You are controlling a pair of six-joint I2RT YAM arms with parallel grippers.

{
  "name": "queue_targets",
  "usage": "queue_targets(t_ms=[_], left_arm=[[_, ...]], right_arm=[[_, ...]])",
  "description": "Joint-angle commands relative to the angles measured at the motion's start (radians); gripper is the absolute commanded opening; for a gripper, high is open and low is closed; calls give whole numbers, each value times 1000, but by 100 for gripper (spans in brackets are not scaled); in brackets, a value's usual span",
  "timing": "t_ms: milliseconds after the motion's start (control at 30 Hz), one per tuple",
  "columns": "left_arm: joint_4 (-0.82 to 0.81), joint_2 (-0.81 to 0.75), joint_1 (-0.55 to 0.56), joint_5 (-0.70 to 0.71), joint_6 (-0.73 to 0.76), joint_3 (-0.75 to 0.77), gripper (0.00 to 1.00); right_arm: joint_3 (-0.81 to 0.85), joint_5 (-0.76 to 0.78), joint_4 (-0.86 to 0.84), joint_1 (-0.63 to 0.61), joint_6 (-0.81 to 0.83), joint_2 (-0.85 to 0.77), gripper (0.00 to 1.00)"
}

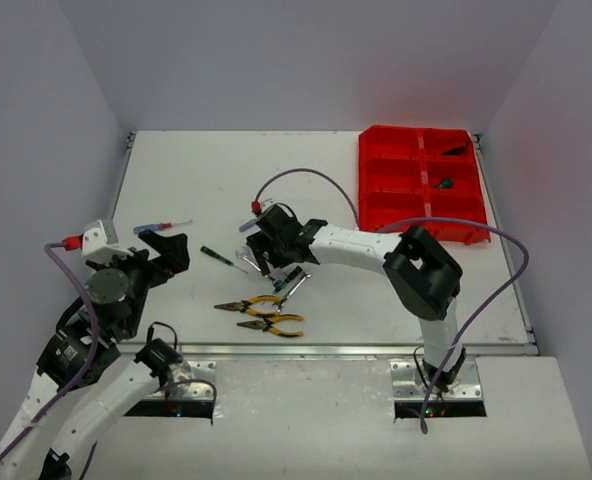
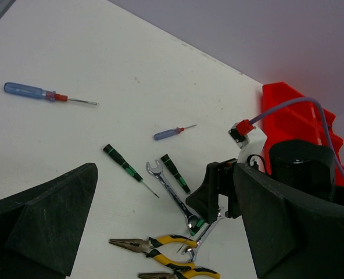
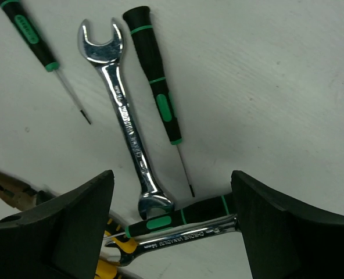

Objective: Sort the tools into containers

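Silver wrench [image 3: 125, 119] lies mid-table, its long axis roughly left to right and its open jaw to the left. A green-banded black screwdriver [image 3: 157, 87] lies just beside it, almost parallel, tip to the right. At their right ends a second screwdriver [image 3: 178, 218] and second wrench [image 3: 178, 237] lie crosswise between the spread fingers of the right gripper [image 3: 172, 189]. Two yellow-handled pliers [image 1: 261, 306] lie just nearer, close to the table's near edge. The red tray [image 1: 364, 180] sits in the far right corner, with bare tabletop between it and the pile. The left gripper [image 1: 176, 255] hangs wide open at the left.
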State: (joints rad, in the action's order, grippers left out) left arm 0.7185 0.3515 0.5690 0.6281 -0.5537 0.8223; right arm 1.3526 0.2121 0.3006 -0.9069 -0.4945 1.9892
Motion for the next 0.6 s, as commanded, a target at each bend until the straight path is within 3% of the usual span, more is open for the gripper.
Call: queue_targets(t_ms=[0,100,233,567], left_arm=[[-37,7,3,-9,13,-2,100],[-42,27,2,-23,21,-3,100],[-42,34,2,-25,21,-2,100],[-47,30,2,-29,26,-4,100]], right_arm=[[7,-145,-82,-20,80,-29,78],[76,-155,-29,-35,155,18,69],[192,-76,97,-50,193,114,65],[383,10,180,-36,288,255,45]])
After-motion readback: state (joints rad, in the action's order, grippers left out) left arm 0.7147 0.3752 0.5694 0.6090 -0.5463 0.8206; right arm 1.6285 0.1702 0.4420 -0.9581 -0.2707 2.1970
